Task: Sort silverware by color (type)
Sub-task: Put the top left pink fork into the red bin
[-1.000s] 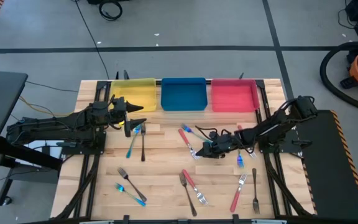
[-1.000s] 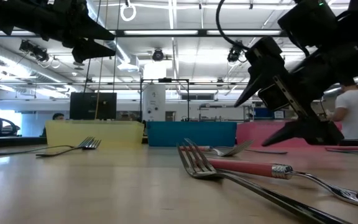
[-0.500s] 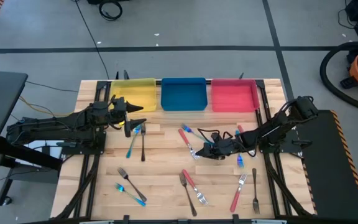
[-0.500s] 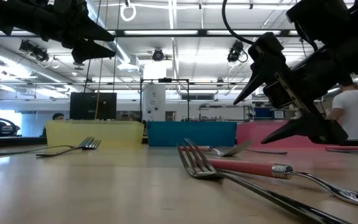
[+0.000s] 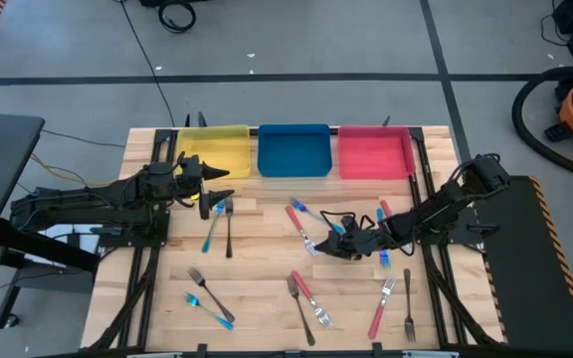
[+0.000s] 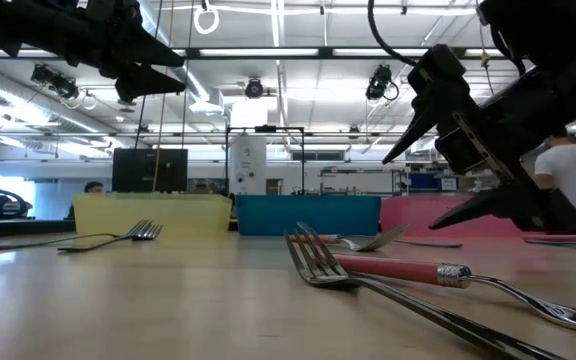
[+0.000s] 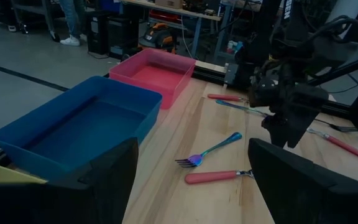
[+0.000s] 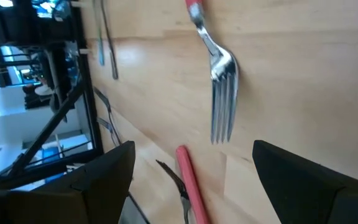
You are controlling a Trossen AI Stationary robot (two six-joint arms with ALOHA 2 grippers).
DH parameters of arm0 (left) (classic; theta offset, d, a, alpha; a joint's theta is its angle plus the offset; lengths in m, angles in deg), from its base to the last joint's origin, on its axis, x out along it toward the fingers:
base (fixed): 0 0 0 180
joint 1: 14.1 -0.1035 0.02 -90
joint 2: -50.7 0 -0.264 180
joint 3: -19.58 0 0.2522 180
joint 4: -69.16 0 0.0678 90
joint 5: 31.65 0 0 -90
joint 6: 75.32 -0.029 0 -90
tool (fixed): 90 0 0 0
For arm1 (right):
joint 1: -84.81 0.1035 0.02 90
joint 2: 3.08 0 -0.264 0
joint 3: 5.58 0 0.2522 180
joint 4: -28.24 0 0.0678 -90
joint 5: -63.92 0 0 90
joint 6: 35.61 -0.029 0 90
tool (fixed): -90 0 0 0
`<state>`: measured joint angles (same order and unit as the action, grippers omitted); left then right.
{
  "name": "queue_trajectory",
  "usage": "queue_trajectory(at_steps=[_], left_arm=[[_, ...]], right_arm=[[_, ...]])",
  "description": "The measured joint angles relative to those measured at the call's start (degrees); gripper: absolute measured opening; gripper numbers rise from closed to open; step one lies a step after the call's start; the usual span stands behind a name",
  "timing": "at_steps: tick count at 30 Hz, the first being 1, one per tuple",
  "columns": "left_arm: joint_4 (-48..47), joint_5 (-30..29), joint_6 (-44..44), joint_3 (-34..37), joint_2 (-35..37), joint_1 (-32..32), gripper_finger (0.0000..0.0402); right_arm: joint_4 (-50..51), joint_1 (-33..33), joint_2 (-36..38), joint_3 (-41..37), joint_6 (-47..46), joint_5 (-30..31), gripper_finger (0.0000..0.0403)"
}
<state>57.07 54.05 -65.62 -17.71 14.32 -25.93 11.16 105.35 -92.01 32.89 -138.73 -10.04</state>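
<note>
Silverware lies scattered flat on the wooden table [image 5: 257, 268]: blue-handled, red-handled and dark metal forks. My right gripper [image 5: 322, 245] is open and hovers low near the table's middle. It sits just beside the tines of a red-handled fork [image 5: 299, 227], which in the right wrist view [image 8: 222, 106] lie ahead of the spread fingers [image 8: 192, 149], untouched. A blue fork [image 5: 304, 208] lies just beyond it. My left gripper [image 5: 223, 185] waits open above a blue fork [image 5: 212, 231] and a dark fork [image 5: 229, 231] at the left.
A yellow bin [image 5: 212, 151], a blue bin [image 5: 293, 149] and a red bin [image 5: 374, 152] stand side by side along the far edge. More forks lie near the front edge [image 5: 301, 303] and at the right [image 5: 381, 308]. A person [image 6: 573, 185] stands in the room behind.
My right gripper has shifted a little toward the table's right and near edge and has rolled about its own axis, staying open. No fork has moved.
</note>
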Motion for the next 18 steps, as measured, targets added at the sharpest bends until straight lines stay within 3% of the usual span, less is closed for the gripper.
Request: queue_trajectory(at_steps=[7, 11, 18], left_arm=[[0.02, -0.02, -0.06, 0.00, 0.00, 0.02, 0.0306], [0.02, -0.02, -2.67, 0.00, 0.00, 0.01, 0.0306], [0.02, -0.02, -3.31, 0.00, 0.00, 0.01, 0.0306]], right_arm=[[2.64, -4.70, 0.00, 2.79, 3.83, -8.36, 0.0334], [10.18, -6.56, -0.01, 5.90, 7.64, -12.53, 0.0334], [12.14, -6.91, 0.00, 6.29, 7.48, -13.00, 0.0334]])
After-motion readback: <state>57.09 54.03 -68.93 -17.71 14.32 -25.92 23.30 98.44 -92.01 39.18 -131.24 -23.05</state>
